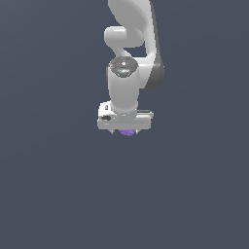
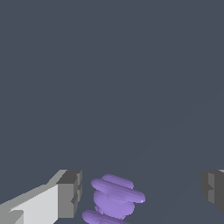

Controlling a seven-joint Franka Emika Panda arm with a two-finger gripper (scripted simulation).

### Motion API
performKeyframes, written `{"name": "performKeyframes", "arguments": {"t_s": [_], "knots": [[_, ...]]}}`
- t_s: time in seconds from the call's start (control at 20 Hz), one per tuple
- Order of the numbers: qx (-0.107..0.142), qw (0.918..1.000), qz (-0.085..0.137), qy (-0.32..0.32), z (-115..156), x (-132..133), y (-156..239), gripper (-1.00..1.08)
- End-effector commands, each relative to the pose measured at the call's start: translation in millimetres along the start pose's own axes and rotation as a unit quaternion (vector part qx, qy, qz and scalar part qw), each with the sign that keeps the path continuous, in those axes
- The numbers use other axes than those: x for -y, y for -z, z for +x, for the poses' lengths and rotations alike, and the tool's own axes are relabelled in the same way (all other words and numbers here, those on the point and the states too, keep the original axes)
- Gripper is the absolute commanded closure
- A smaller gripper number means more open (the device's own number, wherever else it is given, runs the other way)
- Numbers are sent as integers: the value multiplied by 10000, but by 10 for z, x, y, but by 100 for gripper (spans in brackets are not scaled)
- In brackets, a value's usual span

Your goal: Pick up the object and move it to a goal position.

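The object (image 2: 114, 199) is a small purple lumpy thing with ridged edges. In the wrist view it lies between my two grey fingertips, nearer one finger (image 2: 69, 194) than the other (image 2: 213, 189), with gaps on both sides. My gripper (image 2: 141, 192) is open around it. In the exterior view the white arm points straight down and the object (image 1: 127, 132) peeks out just under the gripper (image 1: 126, 130). The fingertips show there just below the hand.
A plain dark grey-blue surface (image 1: 53, 185) fills both views around the arm. No other objects, containers or edges show.
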State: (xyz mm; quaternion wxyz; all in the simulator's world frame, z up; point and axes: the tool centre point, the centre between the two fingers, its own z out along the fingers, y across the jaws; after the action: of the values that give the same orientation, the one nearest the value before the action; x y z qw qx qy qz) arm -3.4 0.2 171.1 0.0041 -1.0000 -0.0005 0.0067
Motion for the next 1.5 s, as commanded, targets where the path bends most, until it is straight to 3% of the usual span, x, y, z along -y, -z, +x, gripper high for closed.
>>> {"name": "performKeyframes", "arguments": {"t_s": [0.0, 0.85, 1.45], "knots": [[0, 10000, 0, 0, 0, 0, 0, -92], [48, 9999, -87, 104, -41, -53, -24, -92], [43, 9946, -89, 1033, -183, -34, -161, -92]]}}
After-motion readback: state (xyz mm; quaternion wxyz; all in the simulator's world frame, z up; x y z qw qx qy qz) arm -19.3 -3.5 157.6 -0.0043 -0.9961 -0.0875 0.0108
